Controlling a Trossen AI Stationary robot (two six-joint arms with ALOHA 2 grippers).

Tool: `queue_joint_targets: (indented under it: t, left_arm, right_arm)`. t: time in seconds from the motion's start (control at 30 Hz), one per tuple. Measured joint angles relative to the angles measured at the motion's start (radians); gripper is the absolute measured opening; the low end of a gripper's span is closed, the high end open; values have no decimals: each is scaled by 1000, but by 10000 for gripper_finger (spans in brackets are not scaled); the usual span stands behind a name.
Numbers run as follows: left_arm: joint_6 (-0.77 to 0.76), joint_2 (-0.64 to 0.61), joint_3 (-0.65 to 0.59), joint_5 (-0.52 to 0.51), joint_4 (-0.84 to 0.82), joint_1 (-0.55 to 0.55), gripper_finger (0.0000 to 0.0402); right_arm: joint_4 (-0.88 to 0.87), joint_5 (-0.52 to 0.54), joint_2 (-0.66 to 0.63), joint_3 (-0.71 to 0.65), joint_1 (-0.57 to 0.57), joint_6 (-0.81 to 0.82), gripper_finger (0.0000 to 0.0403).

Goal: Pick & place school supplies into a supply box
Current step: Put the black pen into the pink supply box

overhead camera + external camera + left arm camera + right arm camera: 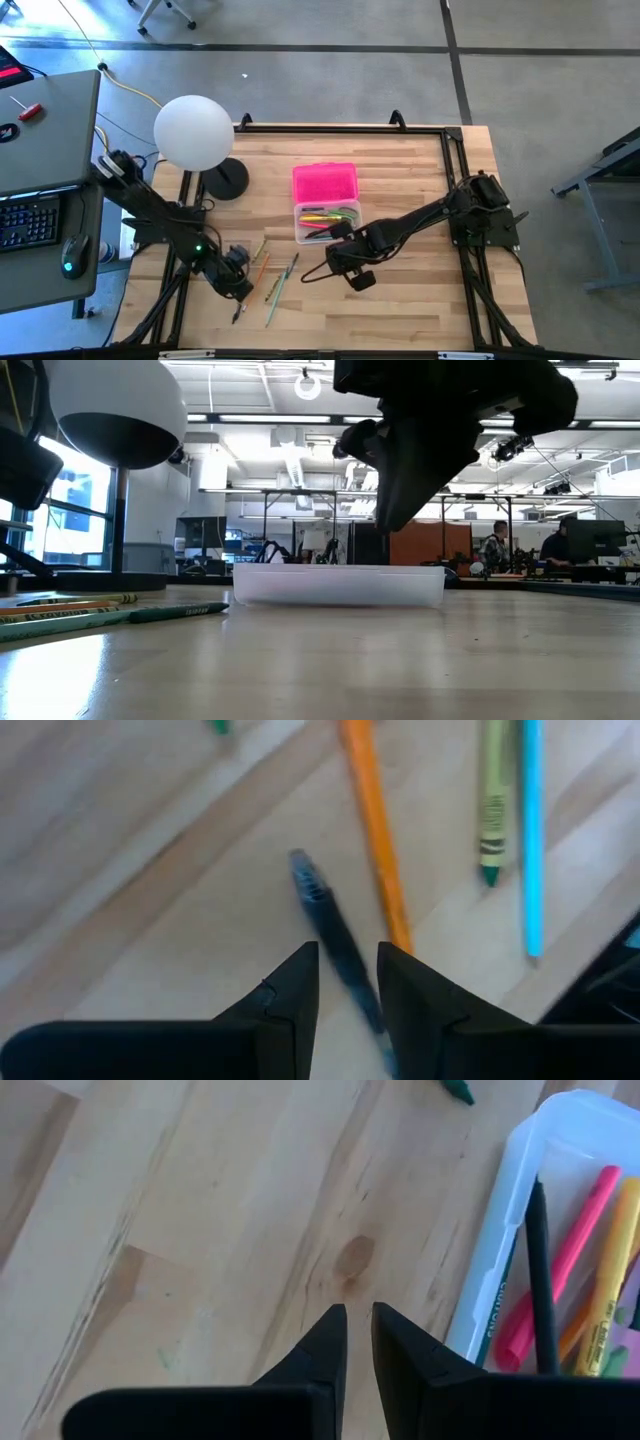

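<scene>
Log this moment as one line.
left gripper: fingers astride dark pen, lying on table | right gripper: empty, beside supply box | box: holds pens

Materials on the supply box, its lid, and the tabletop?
Supply box: looks like translucent, frosted plastic; pens show through its wall. Lid: bright pink, probably plastic; finish too small to tell. Tabletop: light wood in joined strips, with visible grain, a knot and seams, and a smooth satin look.

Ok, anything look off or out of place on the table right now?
Nothing damaged or spilled. Several pencils lie loose on the table near the left gripper, outside the open supply box.
</scene>
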Motion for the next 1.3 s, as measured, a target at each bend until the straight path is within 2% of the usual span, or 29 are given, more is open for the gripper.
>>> queue_joint_targets:
  t: [0.27,0.37,0.63,0.8,0.93,1.1,1.3]
  left_arm:
    - [16,83,5,1,38,0,133]
    - [75,90,7,-2,26,0,133]
    - [89,91,6,-11,11,48,133]
    - [212,93,6,-70,9,104,133]
    - [330,94,5,-80,9,158,133]
    - [394,94,5,-23,8,200,133]
    - [399,96,33,36,-41,200,133]
  right_arm:
    - [12,-6,0,0,-25,-12,30]
    - [13,-27,0,0,-26,-9,30]
    - [15,-51,0,0,-24,-12,30]
    - [15,-50,0,0,-24,-12,30]
    - [15,-50,0,0,-24,-12,30]
    - [15,-49,0,0,-24,-12,30]
    - [15,-49,0,0,-24,-12,30]
